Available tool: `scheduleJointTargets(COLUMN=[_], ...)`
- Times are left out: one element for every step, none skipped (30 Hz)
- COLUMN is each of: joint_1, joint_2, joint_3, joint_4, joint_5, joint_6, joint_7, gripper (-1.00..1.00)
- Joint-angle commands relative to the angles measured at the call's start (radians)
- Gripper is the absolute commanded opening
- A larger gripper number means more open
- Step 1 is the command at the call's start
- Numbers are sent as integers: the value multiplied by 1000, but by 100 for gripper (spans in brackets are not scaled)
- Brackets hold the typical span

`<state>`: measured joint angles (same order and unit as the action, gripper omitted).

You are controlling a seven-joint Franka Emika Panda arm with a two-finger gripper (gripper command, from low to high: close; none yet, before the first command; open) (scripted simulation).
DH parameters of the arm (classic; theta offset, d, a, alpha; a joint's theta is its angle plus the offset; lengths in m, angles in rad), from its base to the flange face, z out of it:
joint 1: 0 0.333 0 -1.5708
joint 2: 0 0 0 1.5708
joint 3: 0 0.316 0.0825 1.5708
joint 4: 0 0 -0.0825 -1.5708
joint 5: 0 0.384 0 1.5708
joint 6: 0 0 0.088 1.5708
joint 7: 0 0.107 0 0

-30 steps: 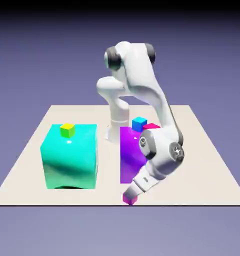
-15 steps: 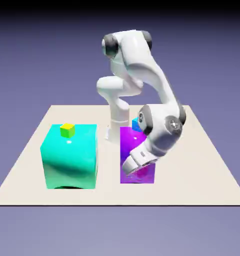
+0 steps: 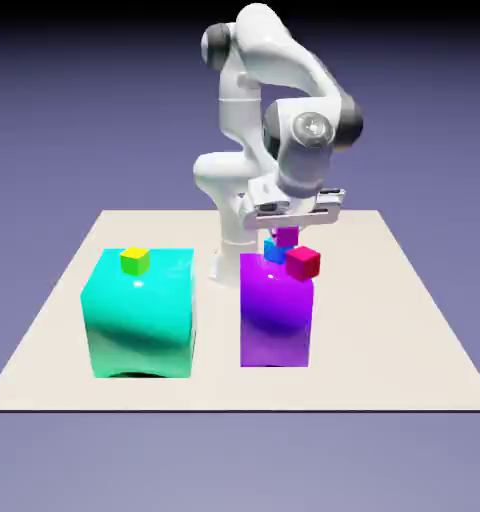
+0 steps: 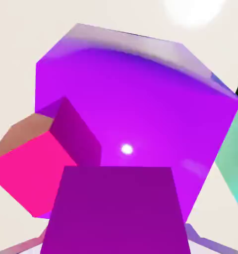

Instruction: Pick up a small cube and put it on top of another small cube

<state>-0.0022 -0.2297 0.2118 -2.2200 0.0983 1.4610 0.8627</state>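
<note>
The claw (image 3: 287, 234) is clamped on the little magenta cube (image 3: 287, 235), holding it up in the air over the top of the tall purple block (image 3: 276, 320). In the hand view that same cube (image 4: 116, 211) fills the bottom middle of the frame and pretty much hides the fingertips, so the grip is easier to read from the exterior view.

Right under the held cube sits the small blue cube (image 3: 274, 250), on top of the purple block. The magenta one looks like it's just above it, maybe touching, can't tell for sure from this angle. Just beside the blue cube, toward the exterior view's right, is a small red cube (image 3: 304, 263), also on the purple block; it shows at the left in the hand view (image 4: 34, 168).

Further out on the table (image 3: 404, 330), toward the exterior view's left, there's a big teal block (image 3: 140, 318) with a small yellow-green cube (image 3: 135, 261) sitting on it.
</note>
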Motion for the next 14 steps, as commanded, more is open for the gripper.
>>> scheduleJointTargets(joint_1=[-3, -7, -2, 8, 8, 10, 12, 14, 16, 18, 19, 19, 19, 17], joint_2=[-36, -73, -94, -96, -96, -101, -107, -112, -117, -123, -124, -124, -124, -119], joint_3=[1, 2, -8, -23, -23, -20, -18, -15, -13, -10, -10, -10, -10, -12], joint_4=[-22, -43, -71, -95, -95, -131, -167, -203, -239, -276, -283, -283, -283, -247], joint_5=[20, 41, 48, 41, 41, 45, 48, 52, 55, 59, 59, 59, 59, 56], joint_6=[-20, -40, -52, -52, -52, -21, 9, 40, 71, 102, 109, 109, 109, 78], joint_7=[20, 39, 48, 44, 44, 42, 40, 39, 37, 35, 34, 34, 34, 36], gripper=[-100, -100, -100, -100, -100, -100, -100, -100, -100, -100, -100, 100, 100, 100])
